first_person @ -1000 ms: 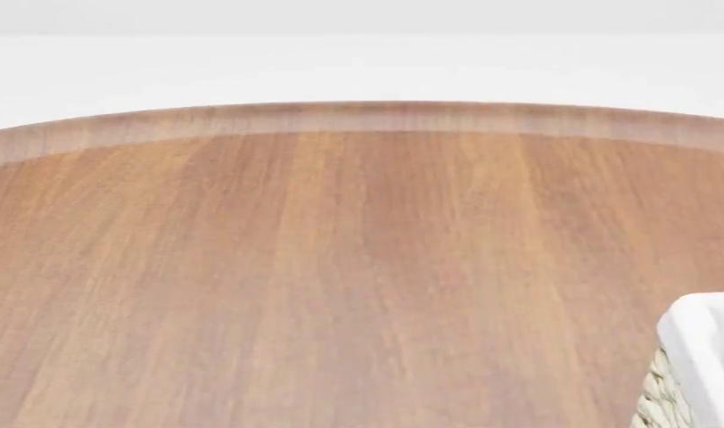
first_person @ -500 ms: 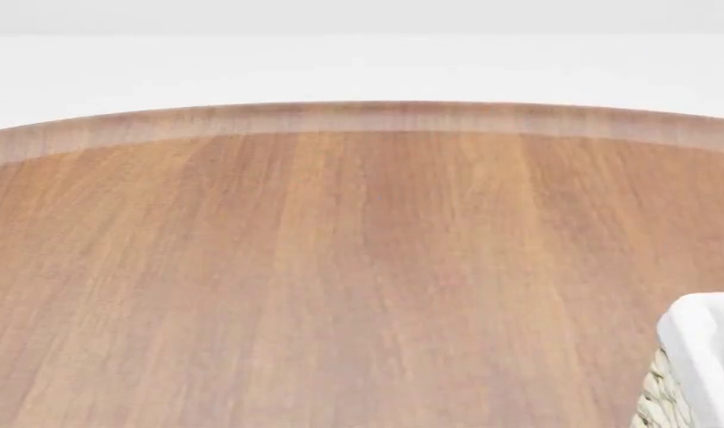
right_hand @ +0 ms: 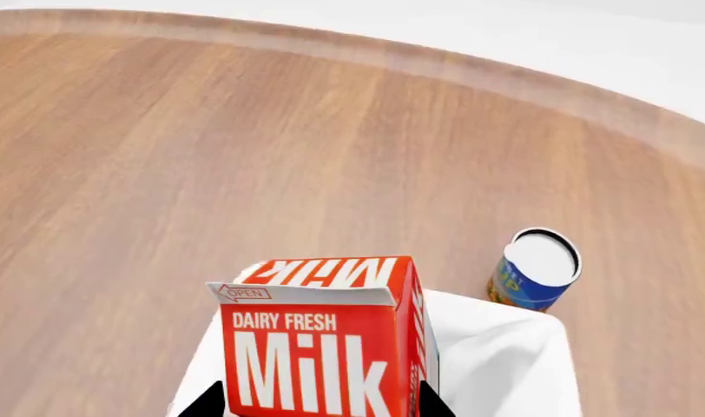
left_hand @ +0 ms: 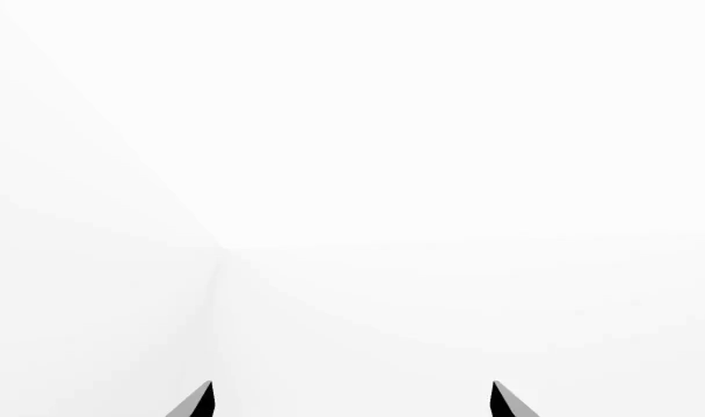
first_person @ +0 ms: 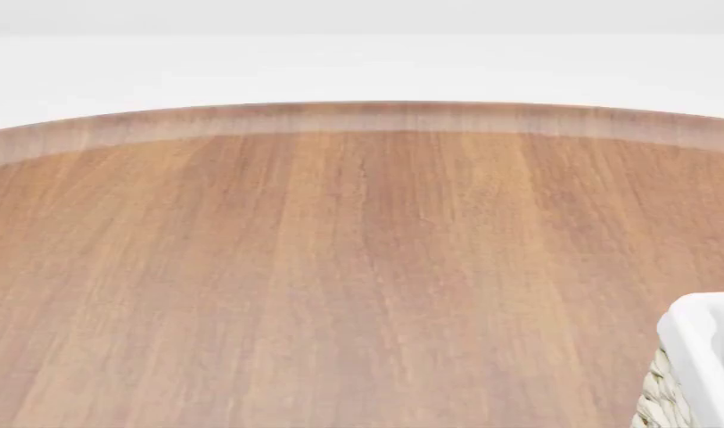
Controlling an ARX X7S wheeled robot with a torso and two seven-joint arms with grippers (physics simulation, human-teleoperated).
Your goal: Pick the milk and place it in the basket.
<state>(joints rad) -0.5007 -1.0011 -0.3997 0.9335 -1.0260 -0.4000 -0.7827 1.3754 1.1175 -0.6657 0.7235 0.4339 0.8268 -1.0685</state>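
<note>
Milk sits clamped between the right gripper jaws, directly above the basket lining. Lower it vertically, clear of the rim, before release. Left gripper jaws stand apart, empty.

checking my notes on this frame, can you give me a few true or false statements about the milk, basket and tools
1. The right tool grips the milk. True.
2. The milk hangs over the basket. True.
3. The left tool holds a can. False: its fingers are apart with nothing between them.
4. The blue can lies inside the basket. False: it stands on the table beyond it.
5. The head view shows the milk. False: only table and a basket corner.
</note>
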